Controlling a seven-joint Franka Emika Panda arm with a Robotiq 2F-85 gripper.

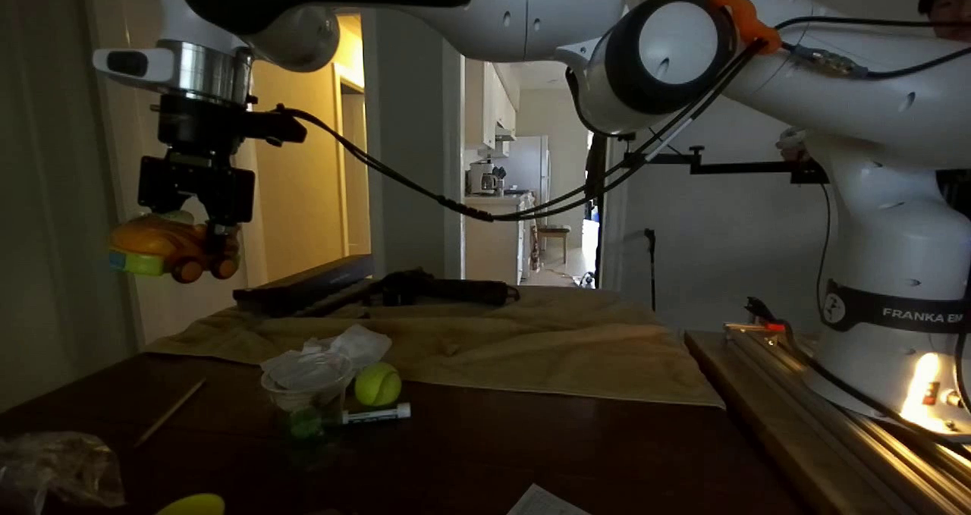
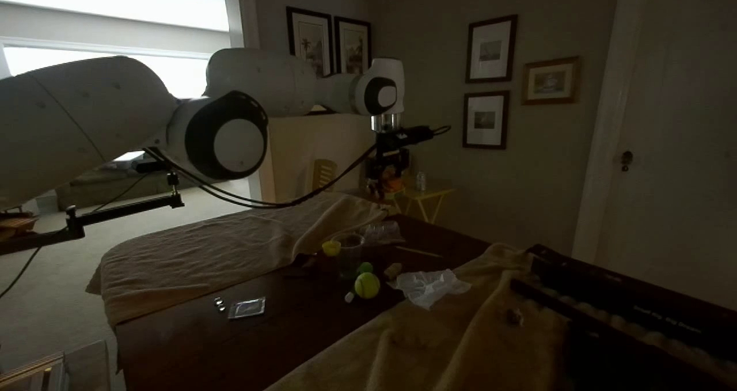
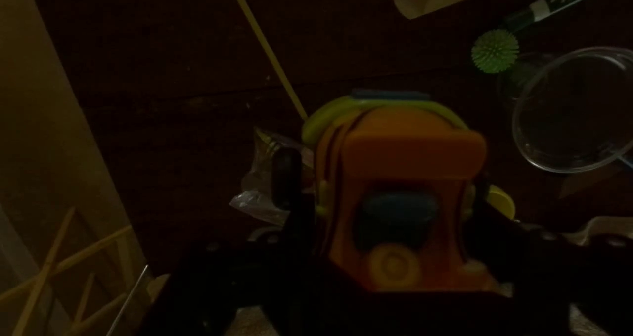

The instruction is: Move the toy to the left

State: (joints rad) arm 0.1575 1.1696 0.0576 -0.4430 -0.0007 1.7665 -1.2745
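The toy [image 1: 144,242] is an orange car with a yellow-green bumper, a blue patch at the front and orange wheels. My gripper [image 1: 199,230] is shut on it and holds it in the air, well above the far end of the table. In an exterior view the toy [image 2: 394,184] is small and dark below the gripper [image 2: 387,172]. In the wrist view the toy [image 3: 400,153] fills the space between the two black fingers, which lie along its sides. The wrist view is very dark, so the exact finger contact is hard to see.
A clear plastic cup [image 1: 307,386], a tennis ball [image 1: 378,384], a marker [image 1: 377,414] and a spiky green ball [image 3: 495,51] stand together on the dark table. A thin stick [image 1: 171,412], a plastic bag [image 1: 61,466] and a yellow cup [image 1: 193,505] lie nearby. Tan cloths [image 2: 230,241] cover table sides.
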